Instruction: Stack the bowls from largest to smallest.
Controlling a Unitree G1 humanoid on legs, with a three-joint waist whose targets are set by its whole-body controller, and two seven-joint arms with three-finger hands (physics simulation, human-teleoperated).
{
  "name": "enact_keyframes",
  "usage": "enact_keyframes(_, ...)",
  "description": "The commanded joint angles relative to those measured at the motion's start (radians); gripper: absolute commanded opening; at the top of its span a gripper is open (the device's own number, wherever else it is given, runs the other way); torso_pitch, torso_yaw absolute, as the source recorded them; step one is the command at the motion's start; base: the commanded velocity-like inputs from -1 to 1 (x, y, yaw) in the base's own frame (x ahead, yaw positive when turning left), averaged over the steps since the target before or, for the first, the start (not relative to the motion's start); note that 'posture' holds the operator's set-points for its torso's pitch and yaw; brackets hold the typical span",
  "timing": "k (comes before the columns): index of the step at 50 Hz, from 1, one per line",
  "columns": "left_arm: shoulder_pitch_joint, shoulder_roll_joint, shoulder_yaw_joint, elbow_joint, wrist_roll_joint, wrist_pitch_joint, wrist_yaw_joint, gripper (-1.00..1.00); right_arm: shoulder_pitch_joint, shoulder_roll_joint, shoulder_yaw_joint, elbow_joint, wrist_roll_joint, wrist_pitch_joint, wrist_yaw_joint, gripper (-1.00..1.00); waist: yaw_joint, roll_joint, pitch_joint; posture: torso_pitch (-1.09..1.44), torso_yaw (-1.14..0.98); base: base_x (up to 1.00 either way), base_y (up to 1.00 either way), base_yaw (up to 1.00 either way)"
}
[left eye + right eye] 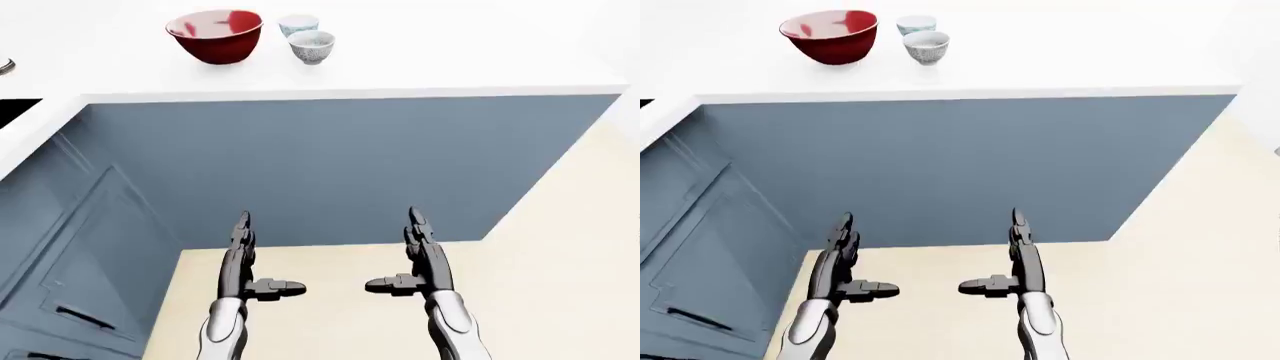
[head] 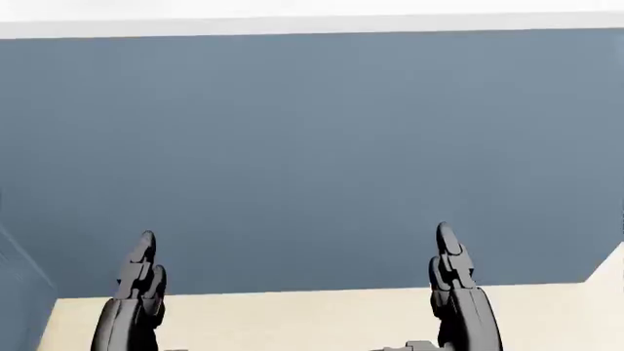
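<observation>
Bowls, three, unstacked, left-eye view: red bowl (image 1: 215, 34), the largest, stands at the top left of the white counter (image 1: 450, 60); a pale blue bowl (image 1: 298, 25) and a grey speckled bowl (image 1: 312, 46) sit just beside it to the right, close together, whether touching you cannot tell. All lie well above your left hand (image 1: 243, 255) and right hand (image 1: 420, 251), both empty, fingers straight and thumbs turned inward, low against the blue cabinet face (image 1: 340, 165); likely carried there for the approach. Head view: only the blue panel, the white counter's edge above it, a strip of floor and both hands' fingers; no bowls, since it looks lower. Right-eye view: same layout, shifted left. Nothing nested yet; by my reading you must close in and lift your arms first.
</observation>
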Motion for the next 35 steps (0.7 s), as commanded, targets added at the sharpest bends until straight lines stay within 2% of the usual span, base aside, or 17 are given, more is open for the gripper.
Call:
enact_keyframes(1,-0.031,-0.009,-0.018,-0.094,0.000,-0.062,-0.001,1.00,-0.023,-0.002,0.009,-0.124,0.010,-0.028,0.015,1.00,-0.002,-0.008,-0.001,0.00,0.00,0.00,0.00,0.00)
enact_keyframes(3,-0.007,-0.003,-0.038,-0.158,-0.028,-0.012,-0.059,1.00,-0.030,-0.002,0.006,-0.117,0.005,-0.029,0.010,1.00,0.007,-0.002,-0.063,0.00,0.00,0.00,0.00,0.00)
enact_keyframes(4,-0.010,-0.004,-0.039,-0.163,-0.016,-0.009,-0.054,1.00,-0.032,0.000,0.008,-0.110,0.004,-0.035,0.009,1.00,0.008,-0.001,-0.053,0.00,0.00,0.00,0.00,0.00)
enact_keyframes(5,-0.022,-0.004,-0.034,-0.151,-0.004,-0.016,-0.041,1.00,-0.032,0.000,0.007,-0.108,0.006,-0.037,0.009,1.00,0.005,-0.007,-0.016,0.00,0.00,0.00,0.00,0.00)
enact_keyframes(7,-0.035,-0.005,-0.029,-0.151,-0.003,-0.005,-0.035,1.00,-0.029,0.002,0.011,-0.120,0.006,-0.033,0.010,1.00,0.008,-0.010,-0.069,0.00,0.00,0.00,0.00,0.00)
enact_keyframes(8,-0.027,-0.004,-0.035,-0.196,-0.029,0.089,-0.060,1.00,-0.033,0.004,0.012,-0.129,0.009,-0.027,0.010,1.00,0.009,-0.010,-0.076,0.00,0.00,0.00,0.00,0.00)
enact_keyframes(12,-0.063,0.003,-0.022,-0.398,-0.066,0.246,-0.054,1.00,-0.066,0.003,0.023,-0.248,0.012,0.088,0.010,1.00,0.007,-0.005,-0.080,0.00,0.00,0.00,0.00,0.00)
enact_keyframes(14,-0.131,0.018,0.003,-0.465,-0.069,0.358,-0.035,1.00,-0.092,-0.006,0.020,-0.364,0.010,0.206,0.006,1.00,0.007,-0.004,-0.082,0.00,0.00,0.00,0.00,0.00)
enact_keyframes(16,-0.184,0.038,0.029,-0.573,-0.081,0.492,-0.023,1.00,-0.132,-0.022,0.002,-0.453,0.008,0.312,0.008,1.00,0.010,-0.004,-0.087,0.00,0.00,0.00,0.00,0.00)
enact_keyframes(19,-0.277,0.068,0.065,-0.680,-0.106,0.661,-0.022,1.00,-0.209,-0.035,-0.045,-0.480,0.088,0.394,0.040,1.00,0.008,-0.001,-0.088,0.00,0.00,0.00,0.00,0.00)
enact_keyframes(24,-0.409,0.116,0.117,-0.792,-0.148,0.854,0.005,1.00,-0.328,-0.093,-0.074,-0.619,0.119,0.646,0.019,1.00,0.010,-0.003,-0.094,0.00,0.00,0.00,0.00,0.00)
enact_keyframes(25,-0.449,0.132,0.138,-0.816,-0.166,0.907,0.010,1.00,-0.353,-0.104,-0.082,-0.652,0.122,0.688,0.018,1.00,0.008,0.004,-0.120,0.00,0.00,0.31,0.12,0.00)
enact_keyframes(26,-0.478,0.144,0.158,-0.835,-0.187,0.950,0.017,1.00,-0.367,-0.107,-0.094,-0.667,0.130,0.708,0.017,1.00,0.006,0.001,-0.074,0.00,0.00,0.49,0.20,0.00)
enact_keyframes(27,-0.520,0.164,0.189,-0.864,-0.215,1.011,0.024,1.00,-0.380,-0.114,-0.098,-0.686,0.134,0.733,0.015,1.00,0.002,0.004,-0.041,0.00,0.00,0.69,0.20,0.00)
enact_keyframes(28,-0.554,0.182,0.215,-0.872,-0.240,1.053,0.033,1.00,-0.397,-0.122,-0.104,-0.710,0.141,0.766,0.012,1.00,0.000,0.003,-0.025,0.00,0.00,0.77,0.20,0.00)
enact_keyframes(31,-0.612,0.225,0.256,-0.880,-0.301,1.118,0.059,1.00,-0.439,-0.132,-0.124,-0.737,0.166,0.816,0.001,1.00,-0.013,0.008,-0.030,0.00,0.00,0.80,0.20,0.00)
enact_keyframes(35,-0.623,0.256,0.262,-0.889,-0.348,1.130,0.100,1.00,-0.496,-0.141,-0.119,-0.762,0.194,0.877,-0.020,1.00,-0.033,0.056,-0.032,0.00,0.00,0.82,0.18,0.00)
